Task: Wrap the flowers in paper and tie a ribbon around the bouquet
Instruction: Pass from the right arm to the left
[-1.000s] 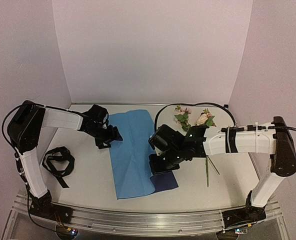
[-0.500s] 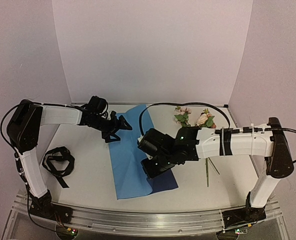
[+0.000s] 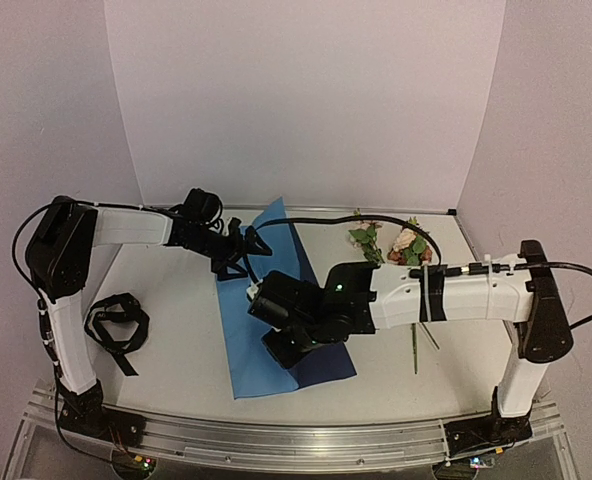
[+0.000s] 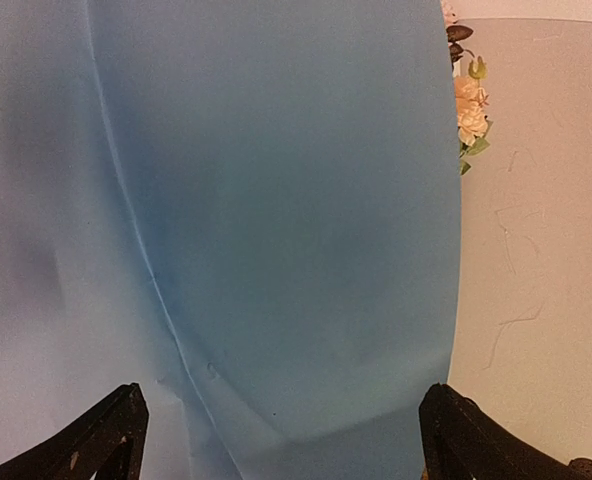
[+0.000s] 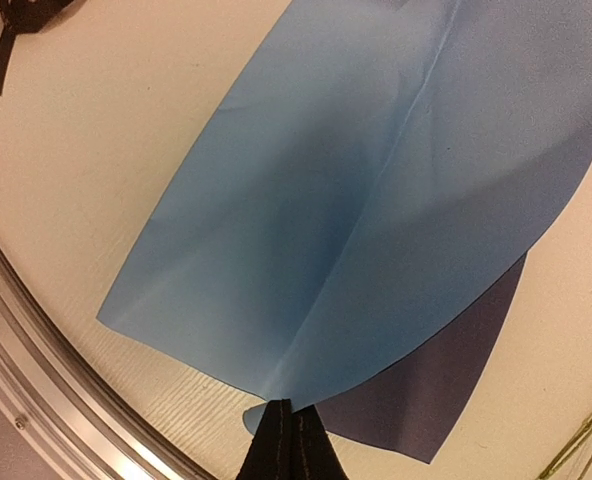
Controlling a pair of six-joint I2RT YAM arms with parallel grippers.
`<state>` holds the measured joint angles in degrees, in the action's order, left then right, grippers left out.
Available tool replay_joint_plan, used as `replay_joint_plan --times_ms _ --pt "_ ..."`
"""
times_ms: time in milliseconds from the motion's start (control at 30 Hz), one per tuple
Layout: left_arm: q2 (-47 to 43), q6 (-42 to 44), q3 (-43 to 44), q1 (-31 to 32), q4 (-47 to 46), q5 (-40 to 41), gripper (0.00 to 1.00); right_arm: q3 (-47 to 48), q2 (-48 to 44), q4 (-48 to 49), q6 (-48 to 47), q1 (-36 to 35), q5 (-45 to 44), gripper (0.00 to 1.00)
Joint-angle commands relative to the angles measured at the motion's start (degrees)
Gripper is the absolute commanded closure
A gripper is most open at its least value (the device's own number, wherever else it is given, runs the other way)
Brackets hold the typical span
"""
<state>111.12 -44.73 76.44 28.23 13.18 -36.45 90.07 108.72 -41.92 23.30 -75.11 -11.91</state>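
The paper [image 3: 238, 335] lies mid-table, light blue side up, and a navy layer lying flat beneath it shows where the right edge is turned up. My right gripper [image 3: 280, 348] is shut on that lifted edge. In the right wrist view its fingertips [image 5: 284, 440] pinch the paper [image 5: 376, 200] at a crease. My left gripper [image 3: 242, 254] hovers open over the sheet's far part. In the left wrist view the paper [image 4: 276, 200] spreads between its wide-set fingers [image 4: 116, 432]. The flowers [image 3: 400, 244] lie at the back right, their stems [image 3: 415, 350] pointing toward me. The ribbon [image 3: 116, 322] is bunched at the left.
A metal rail [image 3: 276, 440] runs along the near table edge, close to the paper's near corner [image 5: 106, 318]. Purple walls close in the back and both sides. A black cable [image 3: 306, 215] arcs over the far part of the table near the flowers.
My right arm has swung left with the paper's edge, folding the sheet over and raising its far end. My left gripper has moved right over the paper and opened a little wider.
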Motion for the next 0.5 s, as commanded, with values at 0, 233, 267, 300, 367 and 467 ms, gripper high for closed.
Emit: replay_joint_plan --times_ms 0,233,267,300,367,467 --pt "0.77 3.09 3.08 0.47 1.53 -0.27 0.03 3.87 1.69 -2.68 -2.69 -1.02 -3.79 1.0" --pt "1.19 4.98 3.57 0.82 3.32 1.21 0.03 7.17 4.26 -4.17 -4.8 -2.36 -4.39 1.0" --pt "1.21 5.33 3.71 0.87 3.67 1.53 0.04 7.55 4.6 -4.28 -5.04 -2.51 -4.33 1.0" --pt "1.22 5.7 3.85 0.93 4.06 1.98 0.04 7.91 4.91 -4.4 -5.24 -2.64 -4.2 1.0" --pt "1.32 6.35 4.27 1.03 4.97 2.81 0.05 8.71 5.54 -4.73 -5.75 -2.88 -3.99 1.0" --pt "1.01 7.18 4.82 1.13 6.06 4.26 0.06 9.55 6.58 -5.07 -6.34 -3.24 -3.51 1.0"
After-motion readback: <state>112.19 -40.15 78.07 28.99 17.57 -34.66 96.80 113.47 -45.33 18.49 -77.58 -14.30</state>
